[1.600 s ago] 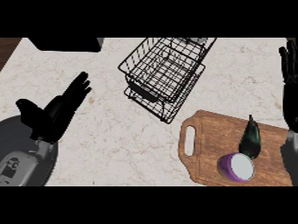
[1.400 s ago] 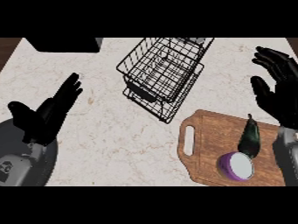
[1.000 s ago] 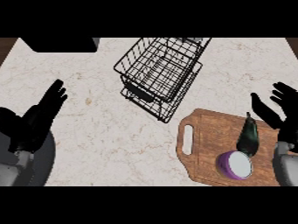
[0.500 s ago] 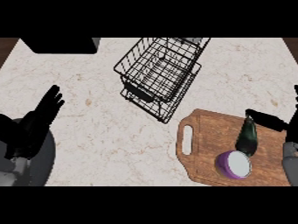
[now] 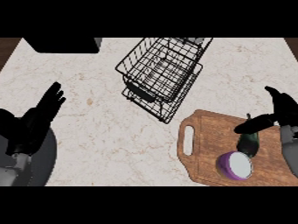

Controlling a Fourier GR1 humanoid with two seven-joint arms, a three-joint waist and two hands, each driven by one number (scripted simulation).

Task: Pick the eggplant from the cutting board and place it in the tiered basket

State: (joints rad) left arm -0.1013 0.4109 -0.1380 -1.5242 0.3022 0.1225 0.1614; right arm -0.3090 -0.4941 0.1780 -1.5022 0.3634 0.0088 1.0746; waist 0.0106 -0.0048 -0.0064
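Note:
A purple eggplant [image 5: 239, 158] with a green stem end lies on the wooden cutting board [image 5: 206, 148] at the lower right. My right hand [image 5: 285, 111] hovers open just right of and above the stem, thumb reaching toward it, not touching the eggplant as far as I can see. The black wire tiered basket [image 5: 163, 74] stands at the upper middle of the counter, nothing in it. At the lower left my left hand [image 5: 32, 122] rests open, fingers up, over the edge of a dark round object.
A dark box [image 5: 62, 43] sits at the counter's far left edge. The marble counter [image 5: 106, 131] stretches between my left hand and the board. The board's handle slot [image 5: 189, 140] faces left, close to the basket's lower corner.
My right hand has come down from the upper right to beside the eggplant's stem end. The left hand has drifted slightly lower and leftward. Eggplant and basket have not moved.

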